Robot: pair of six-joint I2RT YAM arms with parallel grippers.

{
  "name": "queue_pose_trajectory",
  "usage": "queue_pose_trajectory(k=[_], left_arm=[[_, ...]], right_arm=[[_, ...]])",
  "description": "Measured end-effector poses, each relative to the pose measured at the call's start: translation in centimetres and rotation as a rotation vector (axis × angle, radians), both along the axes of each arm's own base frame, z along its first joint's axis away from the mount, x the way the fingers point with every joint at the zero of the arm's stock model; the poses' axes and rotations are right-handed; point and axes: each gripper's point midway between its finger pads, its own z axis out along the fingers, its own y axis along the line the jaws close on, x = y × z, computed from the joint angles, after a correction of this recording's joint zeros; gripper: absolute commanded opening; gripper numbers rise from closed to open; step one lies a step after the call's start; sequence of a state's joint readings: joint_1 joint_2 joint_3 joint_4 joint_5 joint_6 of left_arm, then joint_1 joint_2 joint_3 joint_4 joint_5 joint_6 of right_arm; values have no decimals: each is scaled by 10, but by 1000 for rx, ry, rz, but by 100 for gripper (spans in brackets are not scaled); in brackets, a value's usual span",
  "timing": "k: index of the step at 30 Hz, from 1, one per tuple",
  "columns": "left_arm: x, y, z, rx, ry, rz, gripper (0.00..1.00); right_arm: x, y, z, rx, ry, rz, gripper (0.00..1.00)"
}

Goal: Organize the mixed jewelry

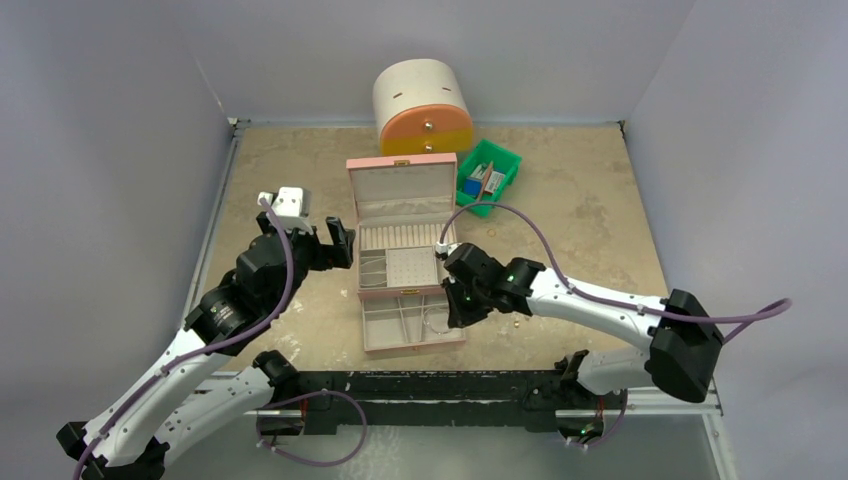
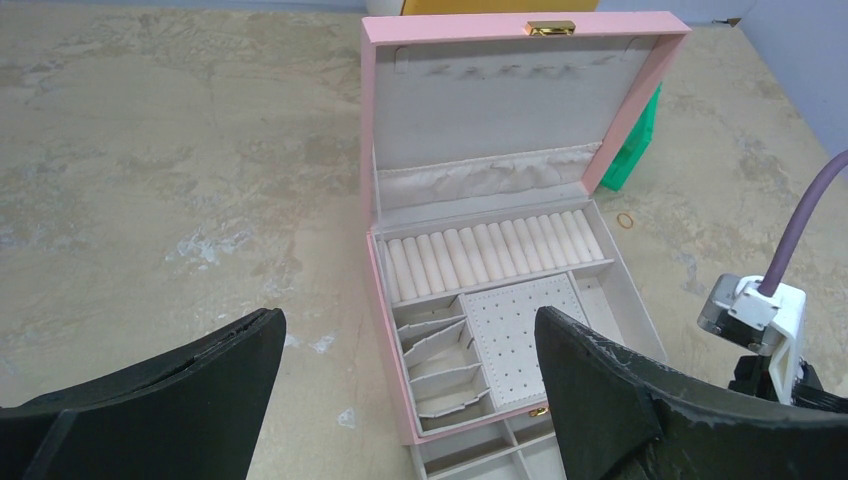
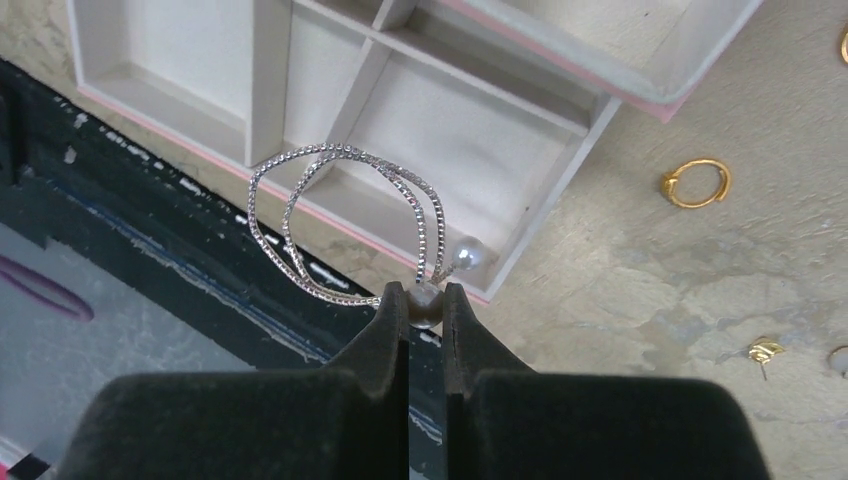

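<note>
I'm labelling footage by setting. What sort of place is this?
Probably a robotics lab test cell: plain grey walls box in a table, a left arm and right arm are bolted at its near edge, and a pink jewellery box sits as a prop.

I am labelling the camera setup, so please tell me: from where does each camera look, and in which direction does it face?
Top external: above and behind the arms, looking down at the table and the pink jewelry box; both arms show.
Left wrist: low, facing the open box; its open left hand frames it.
Right wrist: looks down over the box's drawer; its right hand is shut on the silvery hoop.
Shared: all three show the box.
</note>
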State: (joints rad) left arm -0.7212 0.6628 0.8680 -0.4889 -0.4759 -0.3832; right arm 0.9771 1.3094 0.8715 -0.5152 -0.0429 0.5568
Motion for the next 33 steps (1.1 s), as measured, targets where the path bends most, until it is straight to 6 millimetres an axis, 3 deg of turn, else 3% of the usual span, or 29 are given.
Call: queue_pose_trajectory(k=[12,24,33], left_arm=[[0,0,0,0,0,0,95],[0,0,0,1,1,1,95],[1,0,-2,6,5,3,95]], right_arm=[[6,7,-17,-77,-24,17,0],[9,1,-40,-189,-58,29,0],[17,-3,-39,-215,-104,-6,27]])
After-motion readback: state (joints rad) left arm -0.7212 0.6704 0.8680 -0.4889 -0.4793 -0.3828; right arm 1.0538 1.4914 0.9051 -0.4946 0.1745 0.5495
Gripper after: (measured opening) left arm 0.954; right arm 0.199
